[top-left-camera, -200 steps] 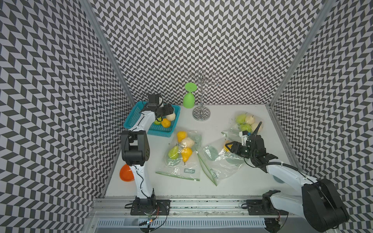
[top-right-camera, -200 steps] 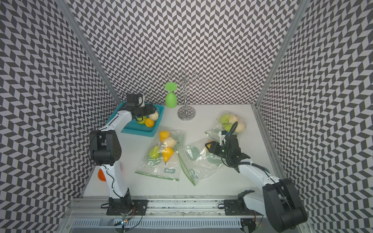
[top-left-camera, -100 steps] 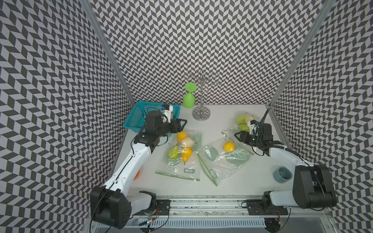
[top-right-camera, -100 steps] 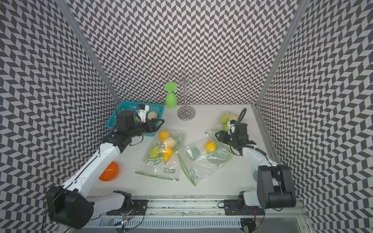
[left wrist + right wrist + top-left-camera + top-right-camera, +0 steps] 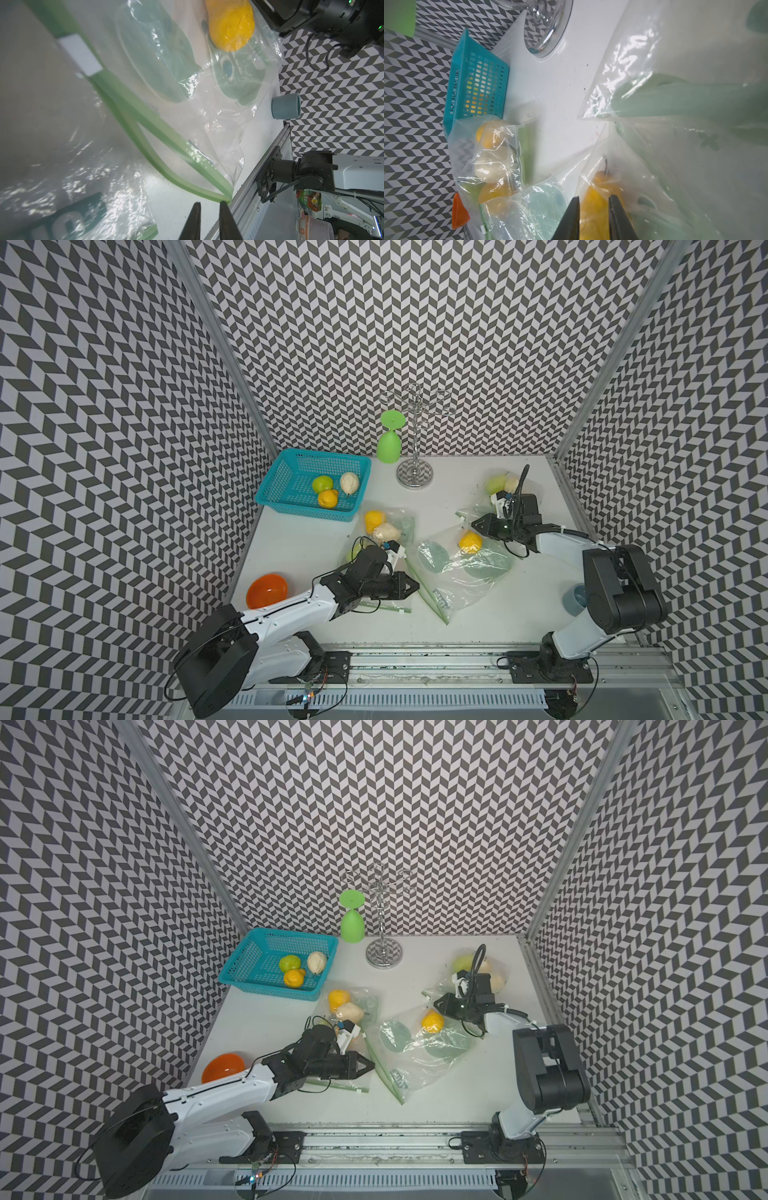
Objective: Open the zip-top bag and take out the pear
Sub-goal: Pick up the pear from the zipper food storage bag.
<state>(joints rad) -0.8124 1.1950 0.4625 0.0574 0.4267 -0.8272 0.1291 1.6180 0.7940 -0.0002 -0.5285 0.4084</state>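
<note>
- The zip-top bag (image 5: 465, 585) looks part open: its bendy green zip (image 5: 158, 133) is split in two.
- The round yellow pear (image 5: 469, 541) is not out yet. It sits inside the thin, shiny, crinkly plastic.
- Your left tool (image 5: 208, 202) is nearly closed on nothing, beside the zip's corner.
- Your right tool (image 5: 593, 196) is near the pear, its jaws a little apart. You cannot tell if it pinches plastic.

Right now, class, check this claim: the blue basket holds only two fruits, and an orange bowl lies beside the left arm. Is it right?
No. Both top views show the blue basket holding three fruits, not two: a green fruit, an orange fruit and a pale fruit. The orange bowl does lie beside the left arm.
</note>
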